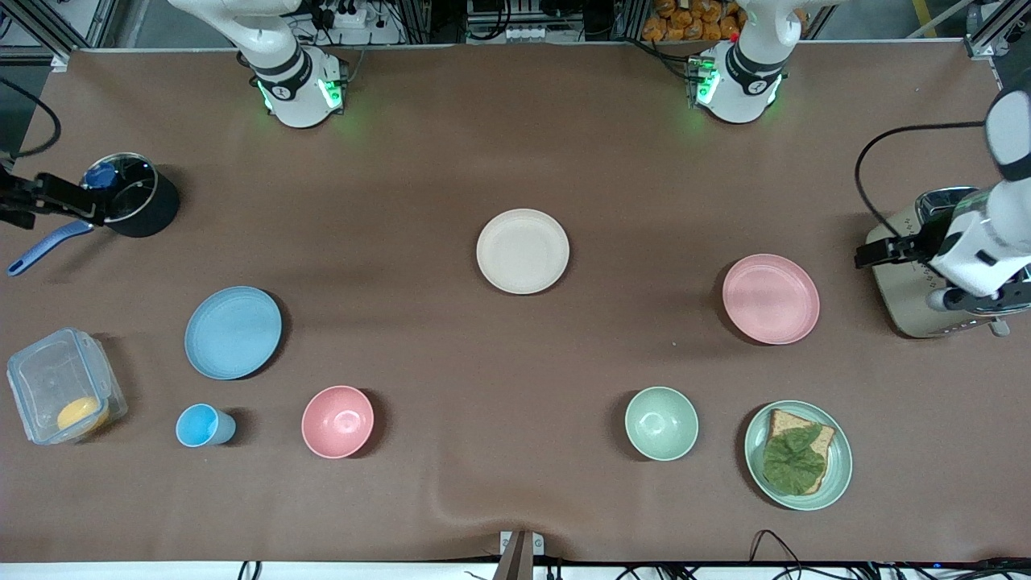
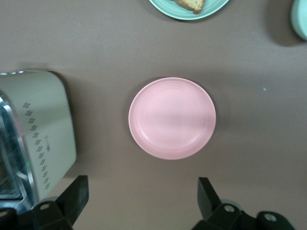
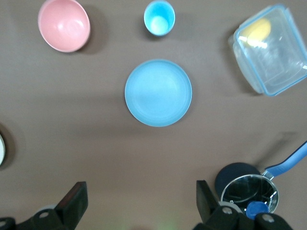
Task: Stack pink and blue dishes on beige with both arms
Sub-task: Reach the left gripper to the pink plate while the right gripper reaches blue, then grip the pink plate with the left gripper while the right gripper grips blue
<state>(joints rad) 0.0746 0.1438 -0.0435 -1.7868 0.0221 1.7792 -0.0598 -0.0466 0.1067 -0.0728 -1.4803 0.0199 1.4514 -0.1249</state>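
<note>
The left gripper [image 2: 141,201] hangs released, fingers spread wide and holding nothing, above the table [image 1: 515,145] beside the beige toaster [image 1: 914,282] at the left arm's end. The right gripper [image 3: 139,203] hangs likewise spread and empty above the table beside the black saucepan [image 1: 133,205] at the right arm's end.

The beige plate [image 1: 523,250] lies bare at mid-table and serves as the landmark. The pink plate [image 1: 771,299] rests flat on the table toward the left arm's end from it, slightly nearer the front camera and well apart. The blue plate [image 1: 233,332] lies toward the right arm's end from the beige plate, also nearer the front camera and well apart.

Nearer the front camera than the beige plate stand a pink bowl [image 1: 337,421], a small blue cup [image 1: 199,425], a pale green bowl [image 1: 661,423] and a green plate [image 1: 838,459] bearing bread topped with a leaf.
</note>
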